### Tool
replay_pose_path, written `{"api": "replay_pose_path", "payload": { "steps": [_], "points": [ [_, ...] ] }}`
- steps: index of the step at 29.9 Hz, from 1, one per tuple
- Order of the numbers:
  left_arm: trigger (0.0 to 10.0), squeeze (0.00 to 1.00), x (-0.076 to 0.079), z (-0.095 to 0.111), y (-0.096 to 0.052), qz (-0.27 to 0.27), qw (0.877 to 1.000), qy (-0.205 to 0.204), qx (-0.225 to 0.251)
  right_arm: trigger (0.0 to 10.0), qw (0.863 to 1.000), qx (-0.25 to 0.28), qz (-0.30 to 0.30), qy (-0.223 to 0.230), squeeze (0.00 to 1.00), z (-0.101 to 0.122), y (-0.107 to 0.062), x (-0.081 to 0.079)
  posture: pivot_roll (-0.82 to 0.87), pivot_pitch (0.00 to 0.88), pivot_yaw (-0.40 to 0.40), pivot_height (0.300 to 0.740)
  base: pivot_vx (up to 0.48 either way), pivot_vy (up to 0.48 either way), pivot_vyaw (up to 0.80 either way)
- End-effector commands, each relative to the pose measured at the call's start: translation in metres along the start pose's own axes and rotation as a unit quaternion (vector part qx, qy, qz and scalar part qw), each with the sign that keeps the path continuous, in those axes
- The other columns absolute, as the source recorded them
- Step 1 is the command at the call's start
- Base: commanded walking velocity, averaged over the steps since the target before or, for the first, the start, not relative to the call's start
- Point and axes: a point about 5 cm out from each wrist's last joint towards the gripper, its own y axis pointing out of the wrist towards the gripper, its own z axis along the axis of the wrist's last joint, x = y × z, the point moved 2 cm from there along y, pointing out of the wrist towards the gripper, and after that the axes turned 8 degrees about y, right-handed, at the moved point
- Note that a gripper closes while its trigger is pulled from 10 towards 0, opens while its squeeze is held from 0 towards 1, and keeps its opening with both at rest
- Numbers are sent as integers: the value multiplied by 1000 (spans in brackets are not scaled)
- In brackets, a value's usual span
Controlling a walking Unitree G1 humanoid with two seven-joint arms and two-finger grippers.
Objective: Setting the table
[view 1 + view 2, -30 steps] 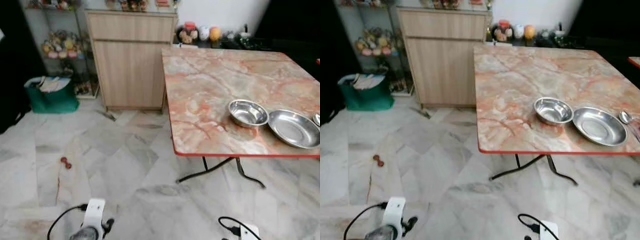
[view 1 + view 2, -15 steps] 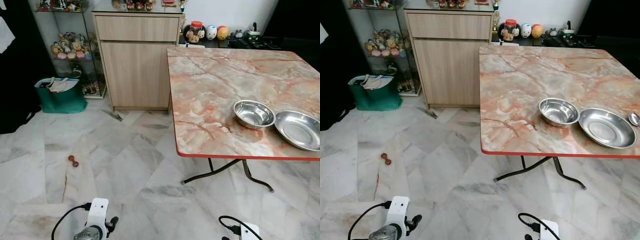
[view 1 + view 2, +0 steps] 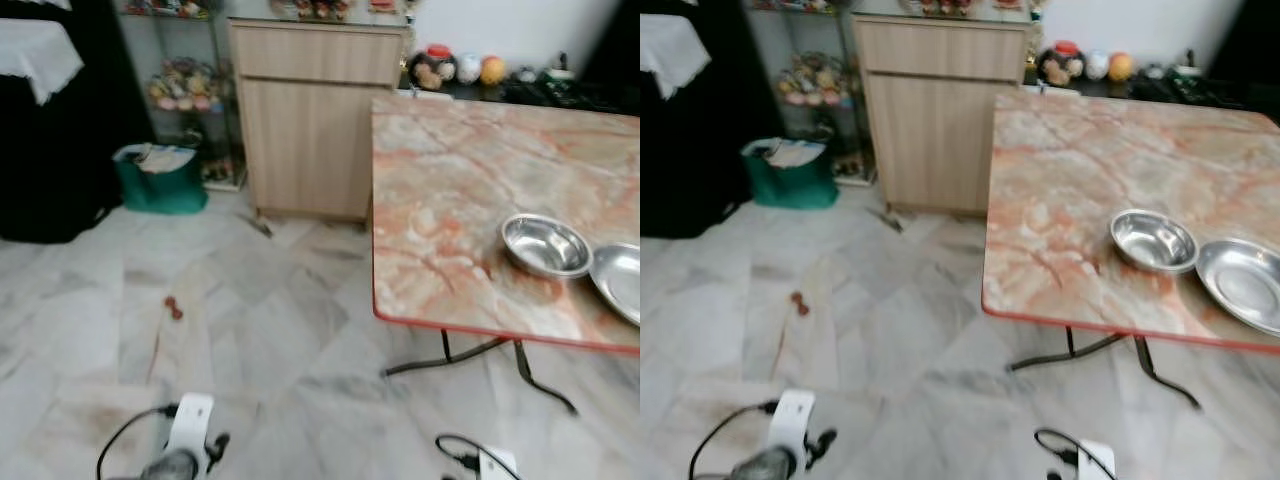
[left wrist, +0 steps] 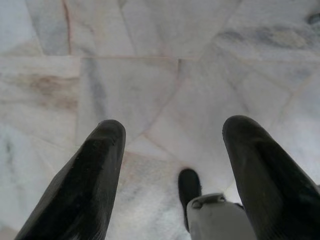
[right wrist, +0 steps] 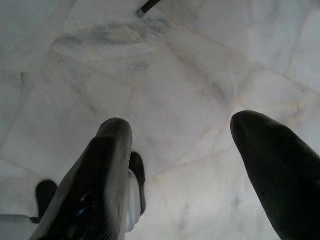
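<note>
While both arms hang low over the marble floor [image 3: 250, 330], the left pincer [image 4: 172, 165] points down at pale tiles with its two black fingers [image 4: 90, 175] spread apart and nothing between them. The right pincer [image 5: 185, 165] hangs the same way, fingers [image 5: 100, 170] apart and empty, above the floor near a dark foot of the desk frame [image 5: 149, 6].

The marble-topped desk [image 3: 450, 190] with a red rim stands ahead and to the robot's right, well apart from both pincers. A steel bowl [image 3: 545, 246] sits near the desk's front edge, and a wider steel plate [image 3: 1248, 284] lies just beside it on its right, close enough that I cannot tell whether the rims touch.

Past the desk's far left corner stands a wooden cabinet [image 3: 315, 120], with a green bag [image 3: 160, 180] on the floor farther left and a small dark red object [image 3: 174, 307] lying on the tiles.
</note>
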Motion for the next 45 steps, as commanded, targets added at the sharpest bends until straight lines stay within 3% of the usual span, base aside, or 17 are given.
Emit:
{"api": "replay_pose_path", "payload": {
  "steps": [1, 21, 33, 45],
  "points": [
    [10000, 0, 8, 1, 0, -13, 1000, 15, 2, 10000, 1000, 0, -5, 0, 0, -2, -1, 4, 90, 0, -45, 740, 0, -398, 0],
    [10000, 0, 9, 0, 0, -16, 1000, 20, 4, 10000, 1000, -8, -12, 8, 0, -5, -2, 6, 90, 0, -45, 740, 0, -389, -74],
    [10000, 0, 9, -2, 0, -13, 1000, 16, 2, 10000, 1000, -10, -8, 1, 0, -4, -1, 6, 93, 0, -52, 740, 0, 0, -698],
    [10000, 0, 10, -2, 0, -14, 1000, 18, -3, 10000, 1000, -6, -6, 0, 0, -2, -1, 5, 97, 0, -55, 740, 0, 0, 0]
  ]
}}
